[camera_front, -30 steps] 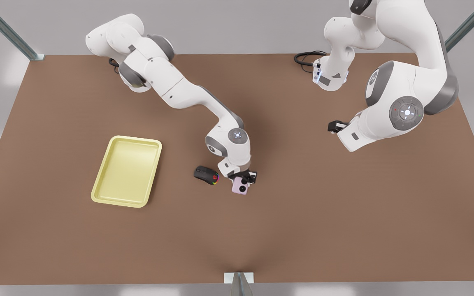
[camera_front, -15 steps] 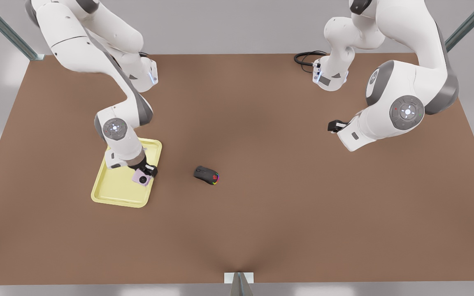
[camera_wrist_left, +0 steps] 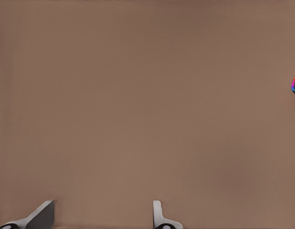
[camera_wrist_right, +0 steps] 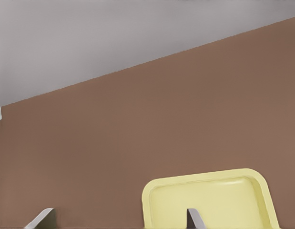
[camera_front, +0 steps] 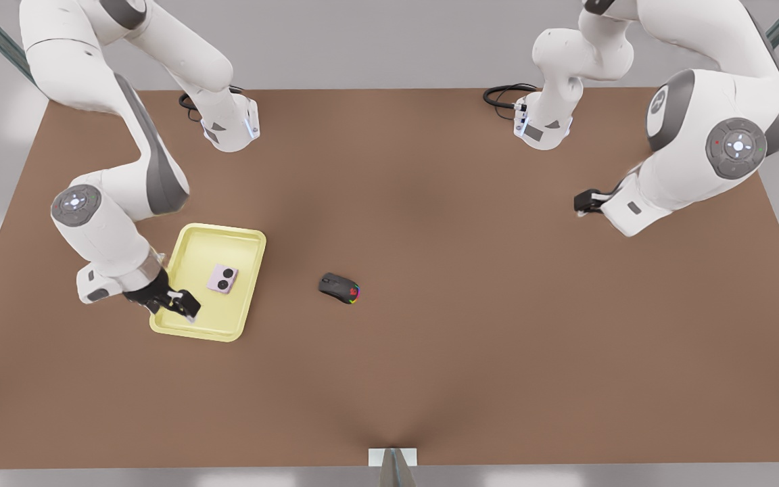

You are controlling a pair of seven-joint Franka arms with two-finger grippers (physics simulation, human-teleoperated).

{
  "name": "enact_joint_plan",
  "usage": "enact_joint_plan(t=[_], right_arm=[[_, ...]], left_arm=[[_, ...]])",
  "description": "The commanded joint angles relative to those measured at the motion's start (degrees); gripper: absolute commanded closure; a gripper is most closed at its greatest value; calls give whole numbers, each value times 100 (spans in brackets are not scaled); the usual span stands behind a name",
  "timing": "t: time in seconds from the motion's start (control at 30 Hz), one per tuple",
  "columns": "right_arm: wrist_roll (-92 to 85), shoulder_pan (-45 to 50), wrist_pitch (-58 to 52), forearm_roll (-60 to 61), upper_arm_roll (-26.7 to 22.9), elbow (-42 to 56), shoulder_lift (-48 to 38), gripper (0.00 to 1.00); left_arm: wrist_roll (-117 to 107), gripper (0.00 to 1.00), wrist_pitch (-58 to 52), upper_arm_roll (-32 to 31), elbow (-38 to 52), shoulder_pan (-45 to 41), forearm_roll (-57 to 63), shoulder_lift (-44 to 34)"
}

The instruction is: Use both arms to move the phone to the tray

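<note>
Soft, even light is falling from above, leaving the brown bench [camera_front: 470,352] mid-toned with a slightly darker patch spreading at its centre. The arms are casting only faint, diffuse shadows. Pale reflections are glowing along the grey surround. Nothing is glaring.

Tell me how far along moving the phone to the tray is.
Done, it seems: the phone lies flat inside the tray. The right tool hangs open and empty over the tray's near corner. The left tool waits open across the table. Nothing looks left.
</note>
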Motion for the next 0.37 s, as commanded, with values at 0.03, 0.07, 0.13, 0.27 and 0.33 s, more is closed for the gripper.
enact_joint_plan(t=[0.03,0.07,0.13,0.27,0.33], right_arm=[[-2148,316,-2356,230,-59,1007,67,0],[-2192,1670,-2946,388,-1560,1431,-161,0],[-3078,3638,-2553,1864,-4495,642,-1128,0],[-3440,2885,-2068,1953,-4121,-72,-1419,0],[-3921,2929,-2068,1988,-4112,-11,-1384,0]], left_arm=[[-7,0,363,28,-102,-4,185,-71],[-7,0,213,28,-84,-4,194,-71],[-7,0,-33,28,3,-4,194,8],[1,0,-306,19,39,-4,168,17],[1,0,-332,19,65,-4,150,43]])
